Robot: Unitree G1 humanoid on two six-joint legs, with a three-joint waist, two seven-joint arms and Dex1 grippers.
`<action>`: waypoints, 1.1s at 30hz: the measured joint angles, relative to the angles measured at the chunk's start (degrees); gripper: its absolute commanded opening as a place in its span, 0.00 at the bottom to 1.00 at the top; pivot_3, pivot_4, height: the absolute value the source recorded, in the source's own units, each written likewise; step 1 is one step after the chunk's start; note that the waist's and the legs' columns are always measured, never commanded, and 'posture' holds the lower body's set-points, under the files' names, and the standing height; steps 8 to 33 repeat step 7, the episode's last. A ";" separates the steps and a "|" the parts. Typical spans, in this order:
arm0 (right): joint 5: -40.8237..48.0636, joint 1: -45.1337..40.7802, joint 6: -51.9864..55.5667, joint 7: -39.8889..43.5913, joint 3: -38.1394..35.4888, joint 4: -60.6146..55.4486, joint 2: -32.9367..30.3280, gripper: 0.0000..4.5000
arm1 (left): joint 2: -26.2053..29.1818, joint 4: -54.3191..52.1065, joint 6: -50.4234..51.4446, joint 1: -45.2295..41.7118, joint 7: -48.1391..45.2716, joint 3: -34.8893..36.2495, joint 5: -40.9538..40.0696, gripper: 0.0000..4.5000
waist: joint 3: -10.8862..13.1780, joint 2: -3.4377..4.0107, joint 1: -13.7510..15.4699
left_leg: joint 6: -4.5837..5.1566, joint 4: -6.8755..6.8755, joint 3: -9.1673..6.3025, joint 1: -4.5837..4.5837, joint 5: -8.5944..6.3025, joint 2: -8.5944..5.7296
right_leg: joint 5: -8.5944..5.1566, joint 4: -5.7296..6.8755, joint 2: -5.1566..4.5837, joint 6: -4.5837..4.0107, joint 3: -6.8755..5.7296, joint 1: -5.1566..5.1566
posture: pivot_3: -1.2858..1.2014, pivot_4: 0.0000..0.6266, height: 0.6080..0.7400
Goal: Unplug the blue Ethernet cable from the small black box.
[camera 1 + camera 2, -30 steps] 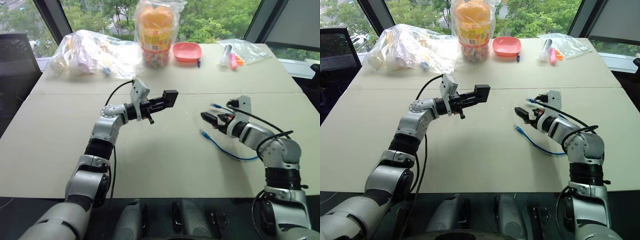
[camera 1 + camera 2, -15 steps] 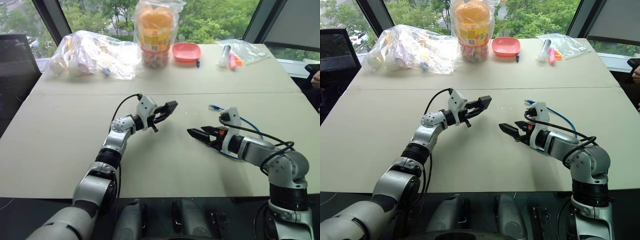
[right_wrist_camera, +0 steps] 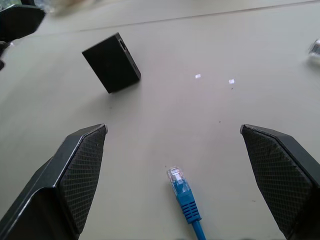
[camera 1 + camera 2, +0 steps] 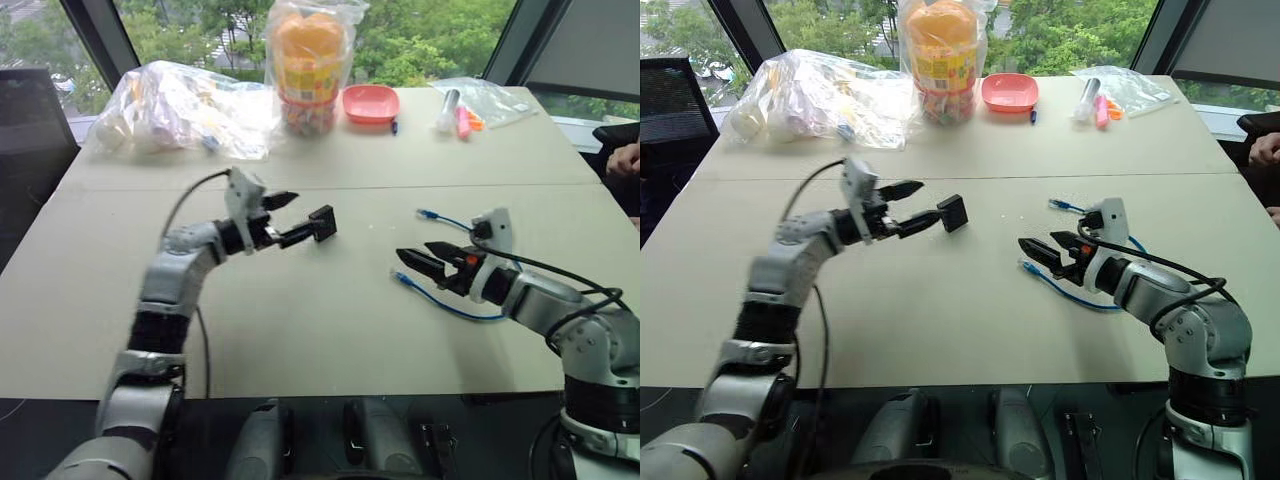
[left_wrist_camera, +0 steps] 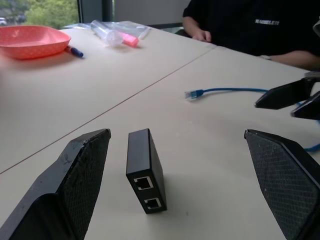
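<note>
Here the small black box (image 5: pixel 145 170) stands with ports facing the left jaws.

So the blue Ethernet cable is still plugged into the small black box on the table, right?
No. The blue Ethernet cable is unplugged: the right wrist view shows its plug lying free on the table, apart from the small black box; the left wrist view shows both ports empty.

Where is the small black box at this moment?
In the left eye view the small black box is near the table's middle, just off the open left gripper, with no cable in it. The blue Ethernet cable lies apart, by the right gripper.
</note>
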 measured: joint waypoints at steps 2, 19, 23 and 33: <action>0.06 0.65 -3.87 1.08 -2.46 -1.11 0.05 1.00 | 3.48 -6.46 7.10 2.70 0.81 2.60 -4.87 0.99 | 0.00 0.00 0.10 | 0.00 0.01 0.01 0.09 0.00 0.00 | 0.00 -0.01 0.00 0.01 0.01 0.10 | 0.52 0.24 1.00; -3.32 7.58 -11.50 4.54 -4.22 -3.62 -1.27 1.00 | 8.98 -13.31 14.76 11.98 3.13 7.05 -9.59 0.99 | 0.01 -0.03 0.34 | 0.00 -0.13 -0.02 0.70 -0.01 0.01 | -0.06 -0.47 0.04 0.03 0.01 0.83 | 0.52 0.24 1.00; -3.32 7.58 -11.50 4.54 -4.22 -3.62 -1.27 1.00 | 8.98 -13.31 14.76 11.98 3.13 7.05 -9.59 0.99 | 0.01 -0.03 0.34 | 0.00 -0.13 -0.02 0.70 -0.01 0.01 | -0.06 -0.47 0.04 0.03 0.01 0.83 | 0.52 0.24 1.00; -3.32 7.58 -11.50 4.54 -4.22 -3.62 -1.27 1.00 | 8.98 -13.31 14.76 11.98 3.13 7.05 -9.59 0.99 | 0.01 -0.03 0.34 | 0.00 -0.13 -0.02 0.70 -0.01 0.01 | -0.06 -0.47 0.04 0.03 0.01 0.83 | 0.52 0.24 1.00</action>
